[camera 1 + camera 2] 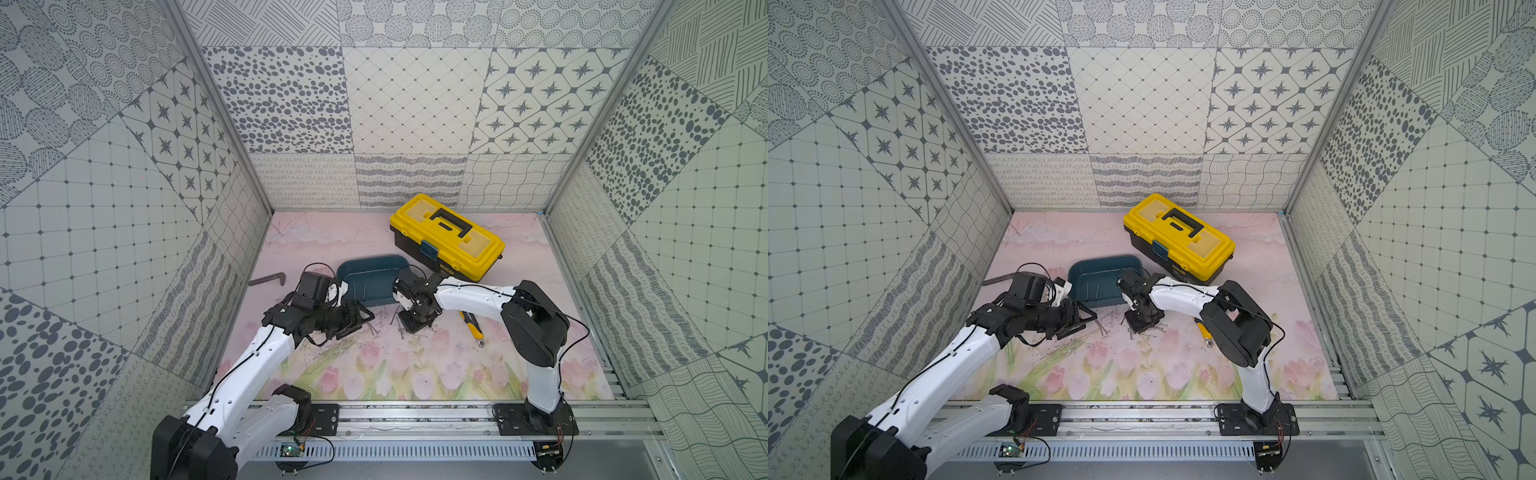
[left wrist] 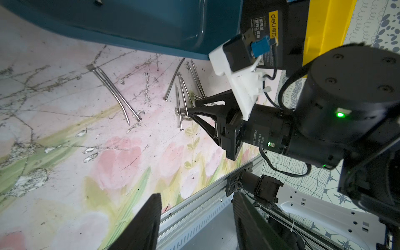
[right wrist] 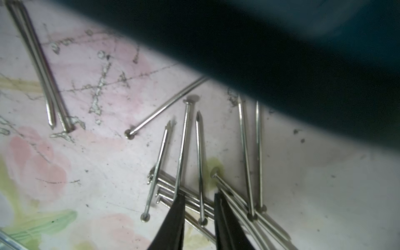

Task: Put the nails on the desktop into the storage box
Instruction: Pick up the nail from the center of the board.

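The teal storage box [image 1: 356, 272] [image 1: 1086, 274] lies mid-desktop, with two thin nails on its floor [image 1: 364, 286]. Several loose nails [image 1: 409, 331] [image 3: 200, 151] are piled on the tulip-printed desktop [image 1: 374, 374] just in front of the box. My right gripper [image 1: 412, 325] [image 3: 199, 195] points down onto this pile, open a little, its tips on either side of one nail that still lies flat. A separate pair of nails [image 2: 116, 95] [image 1: 372, 328] lies to the left. My left gripper [image 1: 360, 321] [image 2: 197, 207] hovers beside that pair, open and empty.
A yellow-lidded black toolbox [image 1: 446, 235] stands behind the box to the right. A yellow-and-black utility knife [image 1: 473, 330] lies under the right arm. A dark L-shaped bar [image 1: 268, 279] lies at the left wall. The metal rail [image 1: 415, 419] borders the front.
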Robot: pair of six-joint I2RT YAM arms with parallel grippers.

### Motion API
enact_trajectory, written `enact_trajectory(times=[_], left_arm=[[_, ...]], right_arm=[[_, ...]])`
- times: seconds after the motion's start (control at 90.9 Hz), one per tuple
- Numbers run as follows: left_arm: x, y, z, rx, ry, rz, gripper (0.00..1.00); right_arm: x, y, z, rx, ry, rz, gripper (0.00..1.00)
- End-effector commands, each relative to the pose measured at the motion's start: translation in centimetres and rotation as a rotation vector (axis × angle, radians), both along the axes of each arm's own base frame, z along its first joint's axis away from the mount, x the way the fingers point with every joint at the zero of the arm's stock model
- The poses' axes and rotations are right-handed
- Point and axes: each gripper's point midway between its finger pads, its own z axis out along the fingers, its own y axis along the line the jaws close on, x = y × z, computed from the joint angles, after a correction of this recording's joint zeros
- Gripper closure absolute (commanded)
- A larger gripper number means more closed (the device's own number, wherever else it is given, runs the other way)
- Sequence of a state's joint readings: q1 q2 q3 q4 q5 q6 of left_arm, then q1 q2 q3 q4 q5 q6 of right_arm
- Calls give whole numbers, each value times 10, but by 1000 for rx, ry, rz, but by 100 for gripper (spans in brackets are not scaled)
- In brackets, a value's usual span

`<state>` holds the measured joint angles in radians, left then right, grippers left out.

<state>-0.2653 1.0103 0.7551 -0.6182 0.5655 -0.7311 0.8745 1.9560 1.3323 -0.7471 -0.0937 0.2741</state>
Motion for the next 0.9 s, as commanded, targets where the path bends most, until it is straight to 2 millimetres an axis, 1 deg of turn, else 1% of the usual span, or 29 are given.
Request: enact_trajectory(times=[0.0,0.121,0.22,0.297,0.396,0.605,0.77,0.891], left_arm=[[3,1,0,6,4,-10,42],[3,1,0,8,3,-12,42],[3,1,0,7,4,-14,42],[3,1,-1,7,5,-11,42],[5,1,1,1,-3,-7,42],[14,-8,13,-70,-29,6,41],[25,-21,31,-190,-72,8,38],[37,-30,50,-296,-124,23,35]], right_arm=[[5,3,-5,2,-5,9,78],[7,2,-6,-9,-12,13,89],[9,2,-3,-8,-25,15,95],[11,2,3,-1,-42,14,99],[13,3,17,18,-68,13,100],[15,1,62,98,-118,-24,100],[9,-1,93,173,-128,-63,100],[6,0,123,262,-130,-106,100]])
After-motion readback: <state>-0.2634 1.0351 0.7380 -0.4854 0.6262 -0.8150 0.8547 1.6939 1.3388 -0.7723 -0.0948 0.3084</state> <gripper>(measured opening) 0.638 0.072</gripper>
